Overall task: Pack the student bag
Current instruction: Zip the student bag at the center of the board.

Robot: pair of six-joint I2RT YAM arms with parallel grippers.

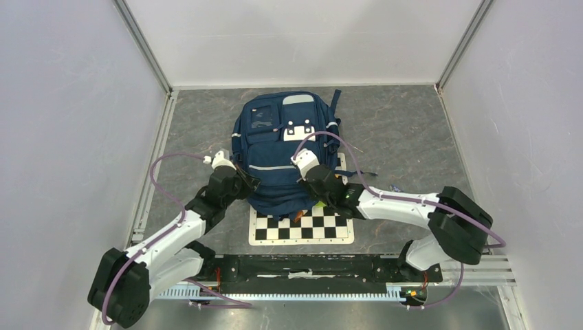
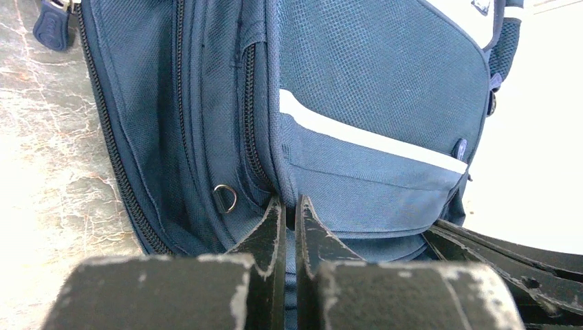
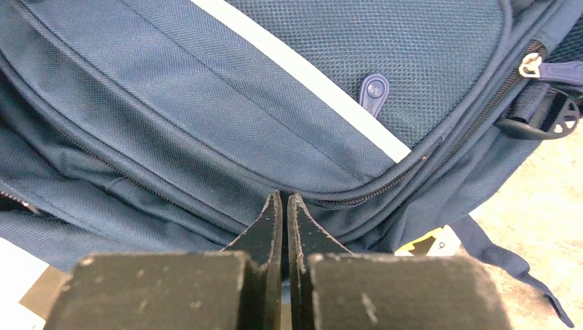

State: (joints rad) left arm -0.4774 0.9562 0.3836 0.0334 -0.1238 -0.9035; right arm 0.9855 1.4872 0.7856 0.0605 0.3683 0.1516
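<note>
Grey table [image 1: 405,130]. Student bag [image 1: 282,148] lies flat at centre, front up, top toward 12 o'clock, bottom end over checkerboard plate [image 1: 302,230] at 6 o'clock. Left gripper [image 2: 289,203] at bag's 8 o'clock corner, jaws closed, tips against fabric beside a metal D-ring [image 2: 225,198]. Right gripper [image 3: 283,196] at 5 o'clock edge, jaws closed against a seam; pinched fabric: cannot tell. Navy zipper pull [image 3: 372,93] above.

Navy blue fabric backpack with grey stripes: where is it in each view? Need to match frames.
Top external: navy blue fabric backpack, mid-frame, lying flat.
Left wrist: backpack fills most of the picture, side zips at left.
Right wrist: backpack fills the picture, front pocket close up.
Shared landmark: its pale grey reflective stripe.
</note>
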